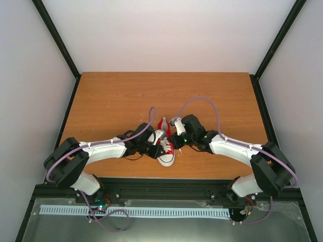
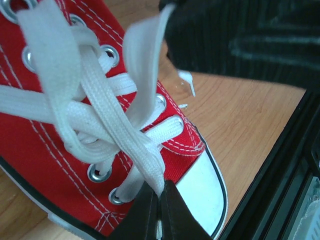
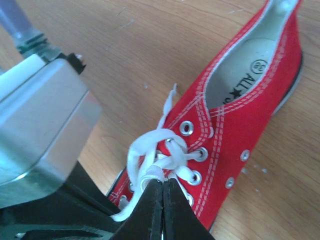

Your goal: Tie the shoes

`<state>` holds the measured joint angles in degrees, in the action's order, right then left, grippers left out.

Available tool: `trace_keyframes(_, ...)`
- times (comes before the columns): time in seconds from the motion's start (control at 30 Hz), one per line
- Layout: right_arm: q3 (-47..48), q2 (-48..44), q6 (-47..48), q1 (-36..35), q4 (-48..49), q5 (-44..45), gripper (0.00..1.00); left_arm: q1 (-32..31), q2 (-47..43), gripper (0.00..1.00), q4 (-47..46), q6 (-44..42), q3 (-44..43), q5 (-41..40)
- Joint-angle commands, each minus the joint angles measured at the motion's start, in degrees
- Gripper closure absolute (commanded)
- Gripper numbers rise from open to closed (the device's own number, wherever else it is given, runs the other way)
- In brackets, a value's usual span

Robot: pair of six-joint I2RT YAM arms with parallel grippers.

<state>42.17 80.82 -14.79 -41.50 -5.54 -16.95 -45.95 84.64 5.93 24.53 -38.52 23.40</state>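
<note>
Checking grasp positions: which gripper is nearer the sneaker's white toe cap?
Left gripper, shut on lace at the toe cap's edge; right gripper pinches lace over the eyelets, farther up.

Red shoe, white laces and toe cap, seemingly silver eyelets, black fingers

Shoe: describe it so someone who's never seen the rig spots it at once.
On the wooden table, look near the front edge, where both arms meet. The shoe lies between the left hand and right hand, each shut on its white laces. It is the only red thing there, against black-and-white arms.
</note>
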Motion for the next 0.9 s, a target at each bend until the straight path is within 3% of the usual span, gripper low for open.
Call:
trace_keyframes(0.0,1.43,1.83,2.36,-0.90,1.72,-3.64,0.97,-0.19,0.00,0.99,0.38,-0.10,-1.58,-2.41)
trace_keyframes(0.27,1.91,5.61,2.48,-1.58,2.73,-3.54,0.97,-0.18,-1.12,0.97,-0.74,1.85,-0.39,-5.09)
trace_keyframes(0.4,1.41,6.44,2.31,-1.57,3.04,-2.46,0.97,-0.19,-6.08,0.77,1.88,2.08,-0.58,-8.61)
trace_keyframes(0.47,1.28,6.42,2.30,-1.57,3.02,-2.09,0.97,0.07,-9.39,0.61,3.79,2.01,-0.71,-10.71)
trace_keyframes(0.57,1.16,6.45,2.39,-1.57,2.90,-1.87,0.97,1.72,-13.53,0.50,6.58,1.58,-1.30,-11.62)
trace_keyframes(0.7,0.99,6.47,2.39,-1.57,3.08,-1.82,0.97,6.79,-14.61,0.48,6.09,1.87,-1.28,-9.41)
trace_keyframes(0.87,0.84,6.33,2.22,-1.57,3.30,-1.70,0.97,9.42,-7.37,0.53,4.61,1.25,-3.72,-8.35)
